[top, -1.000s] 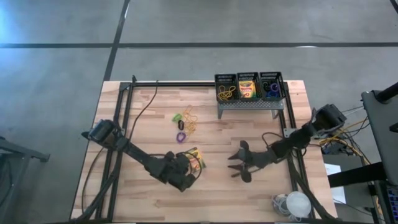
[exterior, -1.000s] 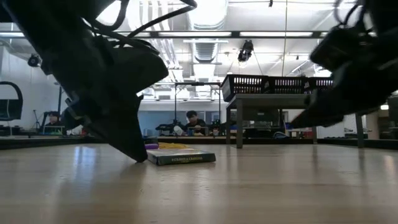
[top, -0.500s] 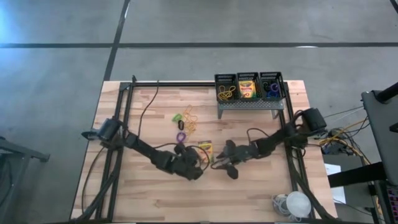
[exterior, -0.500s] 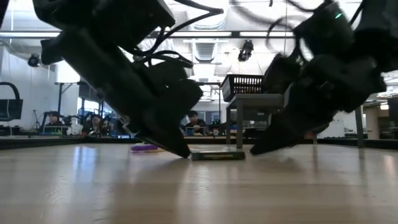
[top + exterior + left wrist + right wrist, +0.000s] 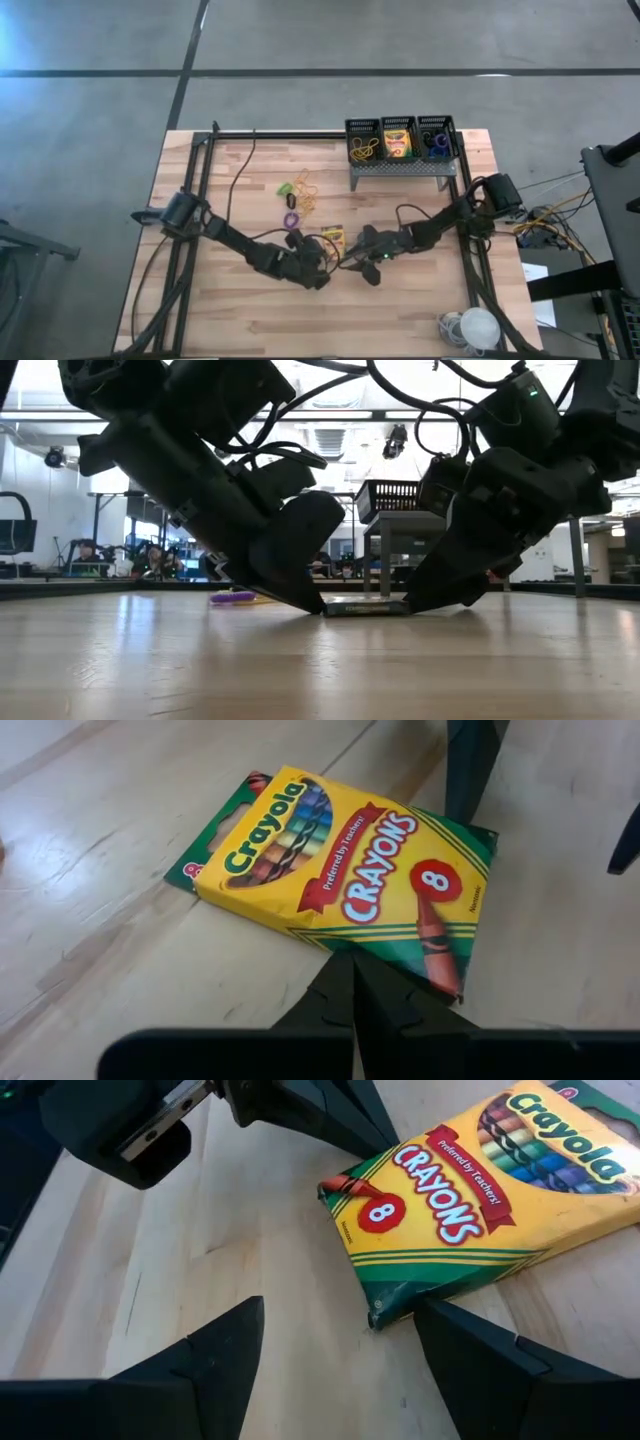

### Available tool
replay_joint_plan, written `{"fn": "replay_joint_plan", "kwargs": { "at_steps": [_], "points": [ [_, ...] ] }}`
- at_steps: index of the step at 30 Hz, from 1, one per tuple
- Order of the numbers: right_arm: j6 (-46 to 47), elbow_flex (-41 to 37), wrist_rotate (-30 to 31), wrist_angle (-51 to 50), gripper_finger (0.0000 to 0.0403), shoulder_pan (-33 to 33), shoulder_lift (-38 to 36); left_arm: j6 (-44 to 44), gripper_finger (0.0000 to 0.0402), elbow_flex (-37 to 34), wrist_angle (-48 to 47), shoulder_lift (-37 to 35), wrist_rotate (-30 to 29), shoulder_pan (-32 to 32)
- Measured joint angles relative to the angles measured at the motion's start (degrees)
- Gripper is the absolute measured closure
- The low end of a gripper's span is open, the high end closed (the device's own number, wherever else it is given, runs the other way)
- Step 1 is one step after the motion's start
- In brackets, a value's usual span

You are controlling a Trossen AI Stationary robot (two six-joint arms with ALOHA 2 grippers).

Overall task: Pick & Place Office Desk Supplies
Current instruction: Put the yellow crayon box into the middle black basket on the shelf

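Both grippers meet at a crayon box lying flat near the middle of the table.

In the high view the wooden table (image 5: 230, 320) shows bare board along the lower edge and the left side; the upper right is taken by the grey stand (image 5: 400, 167) carrying three black mesh bins (image 5: 401, 138), and loose rubber bands (image 5: 305, 190) and rings (image 5: 290, 212) lie upper centre. The crayon box (image 5: 331, 239) lies at centre frame, well apart from the table edges. The left gripper (image 5: 318, 262) is just lower left of the box, its fingers (image 5: 345, 1010) pressed together with their tips against the box's near edge, gripping nothing. The right gripper (image 5: 356, 255) comes in from the right with its fingers (image 5: 225, 1345) spread wide, one to each side of the box's end corner, not closed on it.
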Motion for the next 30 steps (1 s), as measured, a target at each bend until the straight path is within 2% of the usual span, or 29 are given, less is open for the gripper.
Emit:
{"fn": "replay_joint_plan", "kwargs": {
  "at_steps": [6, 11, 19, 23, 30],
  "points": [
    [0.8, -1.4, -1.4, -6.3, 0.0149, 0.6, -5.8, -0.1, 0.0401, 0.3, 2.2, 0.2, 2.4, -0.6],
    [0.8, -1.7, -1.3, -9.1, 0.0158, 2.8, -9.5, 3.7, 0.0401, 0.4, 8.3, 0.8, 8.8, -1.1],
    [1.0, -1.6, -2.1, -9.2, 0.0166, 5.8, -9.7, 3.8, 0.0401, 0.4, 10.7, 1.8, 8.7, -1.1],
    [1.1, -1.4, -6.7, -8.8, 0.0165, 5.9, -9.7, 3.8, 0.0401, 0.4, 10.9, 1.8, 8.5, -1.1],
    [1.0, -0.3, -10.0, -8.6, 0.0168, 5.9, -9.8, 3.9, 0.0401, 0.4, 10.9, 1.8, 9.0, -1.2]
  ]
}}
